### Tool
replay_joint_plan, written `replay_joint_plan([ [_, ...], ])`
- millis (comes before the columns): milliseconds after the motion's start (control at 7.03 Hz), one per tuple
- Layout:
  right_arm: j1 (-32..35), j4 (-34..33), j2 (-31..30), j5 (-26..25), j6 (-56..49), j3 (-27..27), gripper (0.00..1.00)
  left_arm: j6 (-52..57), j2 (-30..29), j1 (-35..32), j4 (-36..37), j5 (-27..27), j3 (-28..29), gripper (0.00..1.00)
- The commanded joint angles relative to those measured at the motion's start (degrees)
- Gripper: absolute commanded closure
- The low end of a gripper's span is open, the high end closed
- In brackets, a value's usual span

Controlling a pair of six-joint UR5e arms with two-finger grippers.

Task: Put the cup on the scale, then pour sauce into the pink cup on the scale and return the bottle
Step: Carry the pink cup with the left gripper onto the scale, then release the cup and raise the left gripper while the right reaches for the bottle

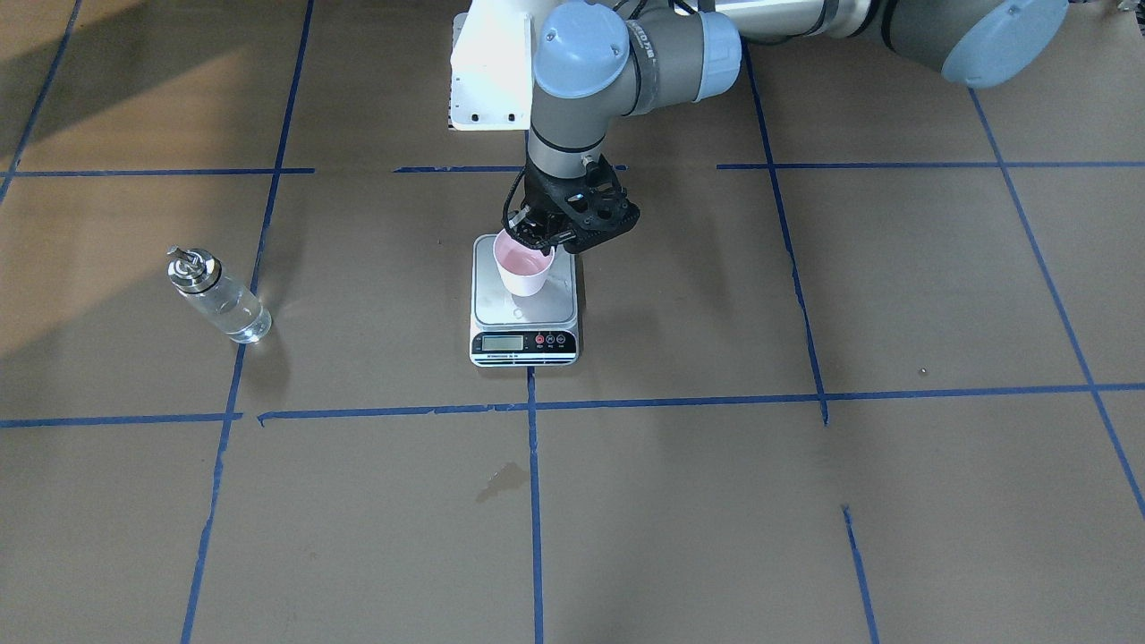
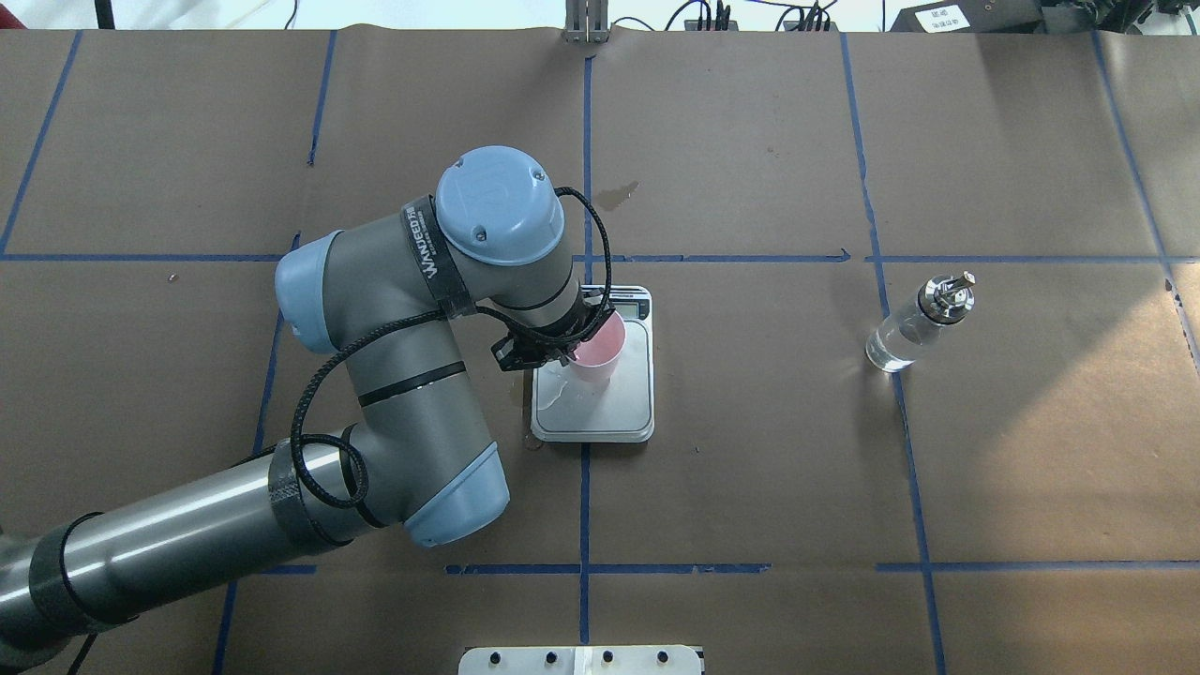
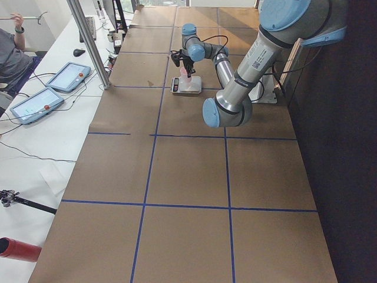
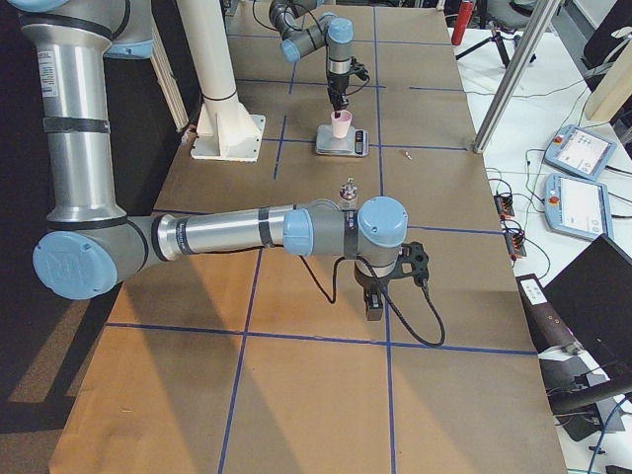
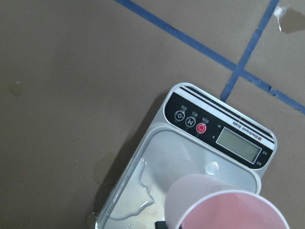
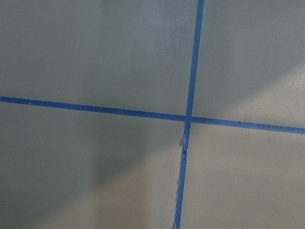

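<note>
The pale pink cup [image 1: 522, 271] is upright over the silver platform of the scale [image 1: 501, 309], near its middle. I cannot tell whether the cup touches the platform. My left gripper [image 1: 539, 240] is shut on the cup's rim, one finger inside and one outside. The cup [image 2: 600, 352] and scale [image 2: 609, 412] also show in the overhead view, and in the left wrist view the cup [image 5: 224, 202] is above the scale [image 5: 217, 131]. The glass bottle [image 1: 220, 300] with clear sauce stands alone, far from both grippers. My right gripper [image 4: 376, 299] hangs over bare table; I cannot tell whether it is open or shut.
A small clear puddle [image 5: 136, 202] lies on the scale's platform beside the cup. A darker stain [image 1: 501, 481] marks the brown paper in front of the scale. Blue tape lines cross the table. The white robot base plate [image 1: 487, 67] stands behind the scale.
</note>
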Motion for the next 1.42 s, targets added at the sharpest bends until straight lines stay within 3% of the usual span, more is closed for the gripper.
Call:
replay_joint_plan([
  [0,0.0,0.0,0.0,0.5,-0.1,0.0,0.0,0.5,0.5,0.3,-0.4,0.1,0.4,1.0],
  [284,0.0,0.1,0.1,2.4,-0.1,-0.1,0.0,0.6,0.8,0.3,-0.7,0.1,-0.4,0.23],
  [426,0.0,0.2,0.5,2.4,-0.1,0.1,0.0,0.6,0.8,0.3,-0.6,0.4,-1.5,0.0],
  [569,0.0,0.0,1.7,2.6,0.1,0.9,0.0,2.4,0.9,-0.4,0.4,0.2,-5.7,0.0],
  [711,-0.1,-0.6,1.3,2.6,2.6,5.3,0.0,6.1,0.6,-1.3,5.1,0.0,-9.8,0.0],
  [1137,-10.7,-1.1,-4.0,1.6,28.6,25.5,0.0,13.8,2.5,-10.7,9.7,-3.1,-16.1,0.0],
  [1279,-15.2,-0.8,-4.8,-2.2,35.6,31.1,0.0,18.7,5.2,-14.0,9.8,-4.4,-18.6,0.0],
])
